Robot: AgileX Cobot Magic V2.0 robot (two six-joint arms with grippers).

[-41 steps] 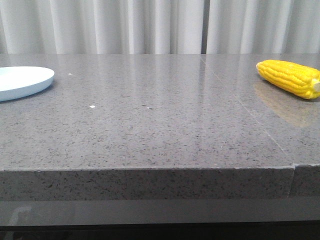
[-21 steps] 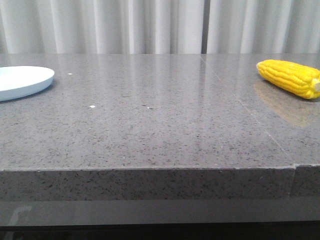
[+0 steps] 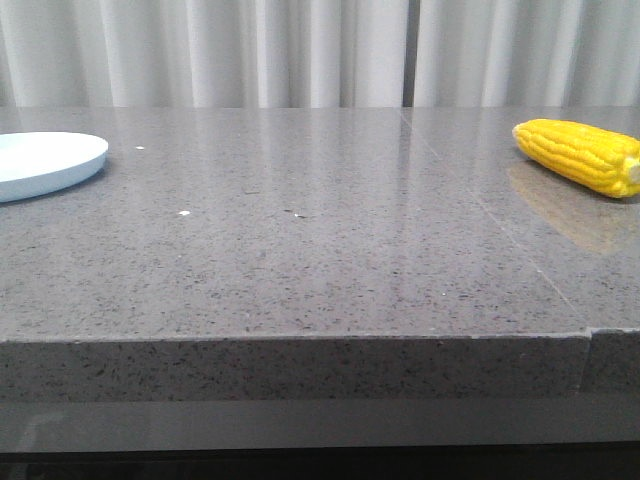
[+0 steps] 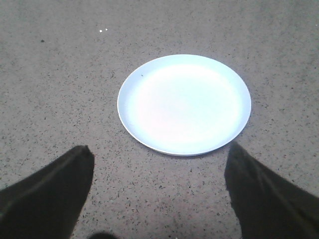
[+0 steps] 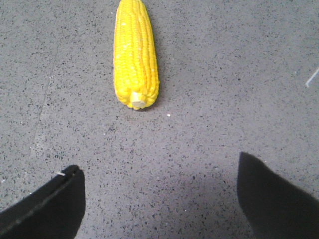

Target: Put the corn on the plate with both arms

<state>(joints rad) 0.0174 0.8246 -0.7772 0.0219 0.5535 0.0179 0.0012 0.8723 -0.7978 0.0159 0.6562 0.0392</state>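
The yellow corn [image 3: 583,155] lies on the grey stone table at the far right; in the right wrist view the corn [image 5: 135,55] lies ahead of my open, empty right gripper [image 5: 158,168], pale stub end toward the fingers, well apart from them. The pale blue-white plate [image 3: 40,163] sits at the far left edge, empty. In the left wrist view the plate [image 4: 184,103] lies just beyond my open, empty left gripper [image 4: 158,152]. Neither gripper shows in the front view.
The grey speckled table [image 3: 320,240] has its front edge [image 3: 300,340] near the camera and a seam [image 3: 500,230] running through its right part. White curtains [image 3: 300,50] hang behind. A few white specks [image 3: 184,213] lie on the surface.
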